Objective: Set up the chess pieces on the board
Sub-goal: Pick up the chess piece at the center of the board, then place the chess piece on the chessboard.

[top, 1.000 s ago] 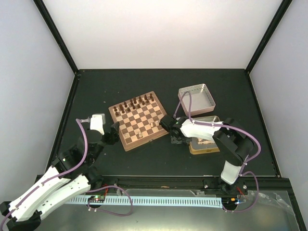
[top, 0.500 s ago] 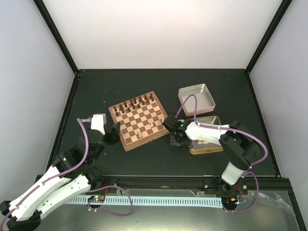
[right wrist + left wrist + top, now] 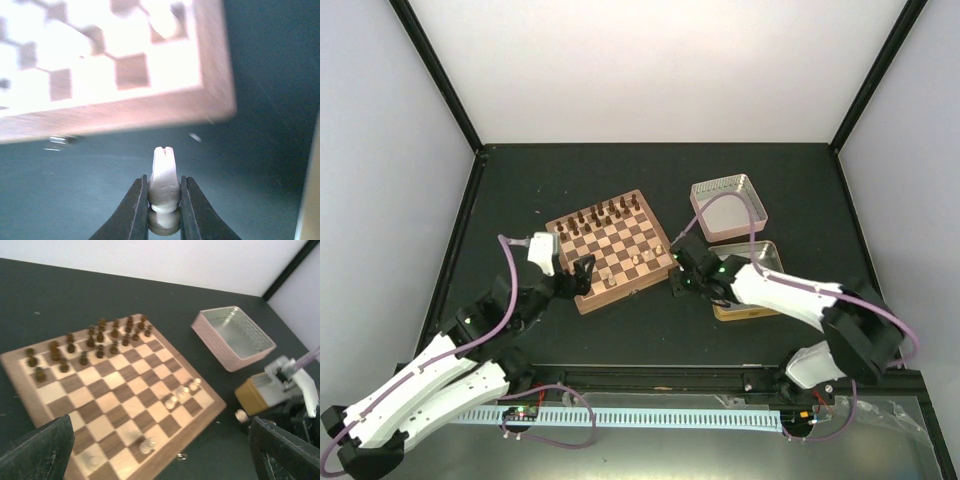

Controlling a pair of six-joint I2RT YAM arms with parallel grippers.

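Right tool [image 3: 164,186]: pressed onto a pale piece [image 3: 163,172], pinched near its base with the notched top sticking out past the fingertips [image 3: 141,192]. The piece is off the board [image 3: 115,405], just beside its near-right corner, over the dark bench [image 3: 650,180]. Can't tell if it touches the bench.

Left tool [image 3: 572,268]: spread wide, nothing between the fingers [image 3: 37,450]. It sits at the board's near-left edge, looking across the board.

On the board:
- dark pieces [image 3: 95,342] packed in the two far rows
- a small cluster of pale pieces [image 3: 181,394] by the right edge
- one more pale piece [image 3: 146,445] near the near edge, standing upright
- something pale and blurred left of that one, too soft to identify

Off the board, on its right: pink tin lid [image 3: 235,335] open side up, well apart from the board. The gold tin [image 3: 252,396] is nearer, partly hidden behind the right arm.
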